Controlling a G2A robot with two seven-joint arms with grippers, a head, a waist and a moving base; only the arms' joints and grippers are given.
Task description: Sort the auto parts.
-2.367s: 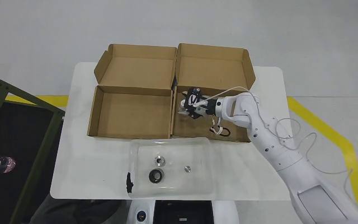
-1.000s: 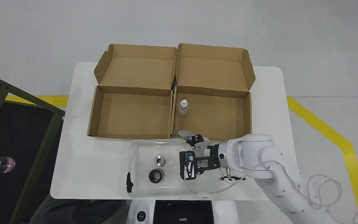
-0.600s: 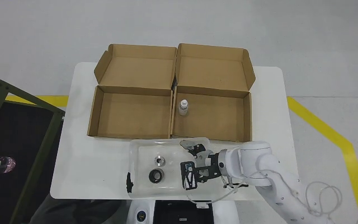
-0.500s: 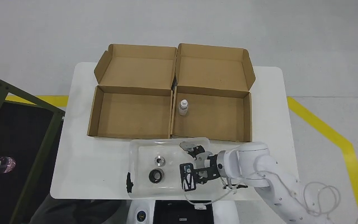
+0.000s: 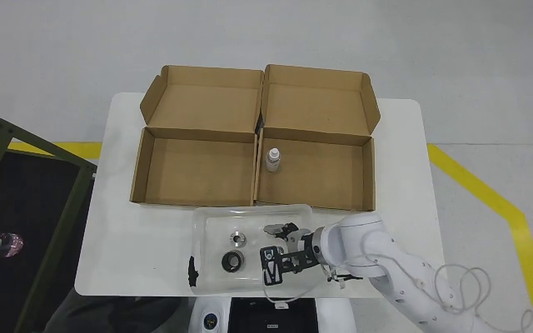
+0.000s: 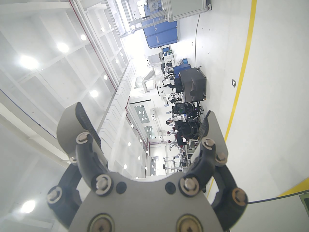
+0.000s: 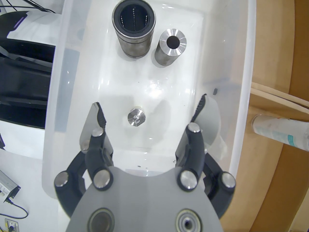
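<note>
A clear plastic tray (image 5: 202, 223) at the table's front holds a large black-bored bearing (image 5: 231, 261) (image 7: 134, 28), a steel sleeve (image 5: 239, 239) (image 7: 170, 47) and a small steel stud (image 7: 136, 118). My right gripper (image 5: 273, 247) (image 7: 150, 108) hangs open above the tray, its fingers still well above the stud and not touching it. A small white bottle (image 5: 272, 159) (image 7: 277, 131) stands in the right cardboard box (image 5: 333, 179). My left gripper (image 6: 144, 119) is open and holds nothing, pointing away from the table towards the hall.
The left cardboard box (image 5: 196, 171) has nothing in it. Both boxes stand just behind the tray with their lids folded back. A black scrap (image 5: 191, 272) lies at the tray's front left corner.
The right arm left the bottle in the right box and came down to the tray. Over the last second its open gripper slid leftwards, over the small stud.
</note>
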